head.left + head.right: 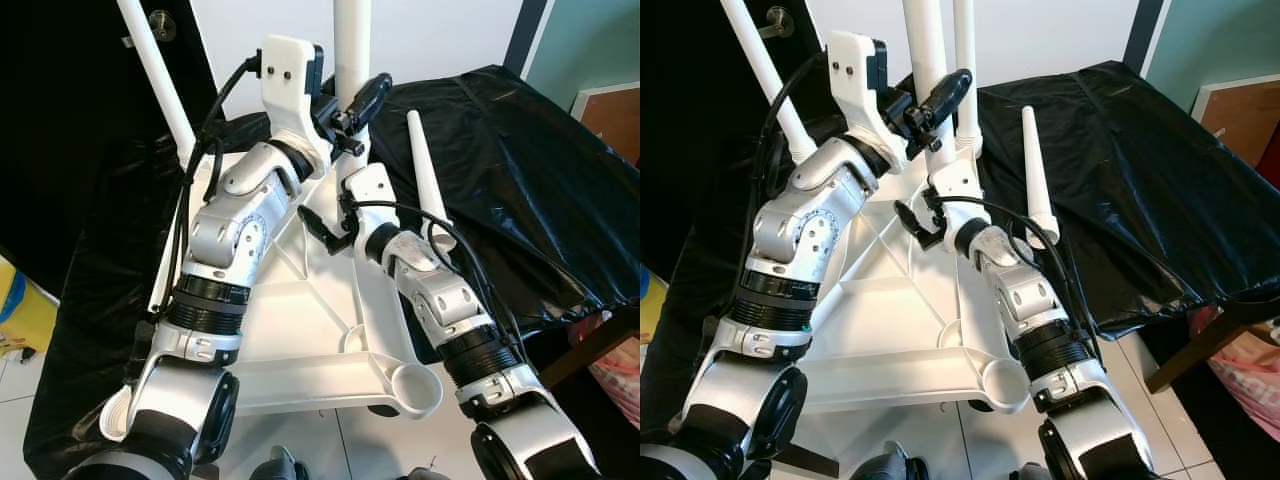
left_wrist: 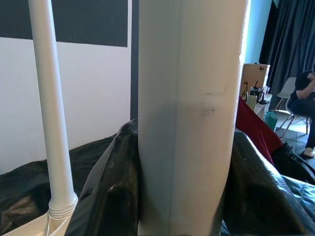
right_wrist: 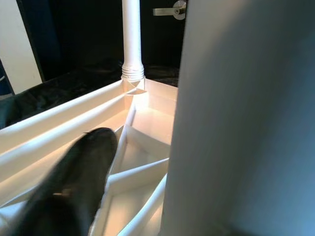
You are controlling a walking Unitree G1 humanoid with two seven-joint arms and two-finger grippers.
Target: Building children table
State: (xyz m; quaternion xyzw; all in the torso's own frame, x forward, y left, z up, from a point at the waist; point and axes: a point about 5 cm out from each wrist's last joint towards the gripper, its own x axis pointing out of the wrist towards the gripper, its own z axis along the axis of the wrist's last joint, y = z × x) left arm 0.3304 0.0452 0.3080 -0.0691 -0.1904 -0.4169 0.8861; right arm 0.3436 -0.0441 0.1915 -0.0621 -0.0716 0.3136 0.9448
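Note:
The white children's table (image 1: 300, 330) lies upside down on a black plastic sheet (image 1: 520, 180), ribs facing up. One white leg (image 1: 160, 70) stands screwed into its far left corner. A second upright leg (image 1: 352, 40) rises at the far middle, and my left gripper (image 1: 352, 108) is shut on it. Close up in the left wrist view, that leg (image 2: 189, 118) stands right in front of the camera. My right gripper (image 1: 328, 230) hovers open just above the ribs, lower down beside this leg, one black finger (image 3: 69, 191) showing. Another upright leg (image 1: 965, 60) stands behind. A loose leg (image 1: 425, 180) lies on the sheet to the right.
Empty round sockets sit at the table's near right corner (image 1: 415, 385) and near left corner (image 1: 115, 415). A yellow object (image 1: 15, 310) is on the floor at left, a pink bag (image 1: 620, 370) at right. A person (image 2: 302, 98) sits far off.

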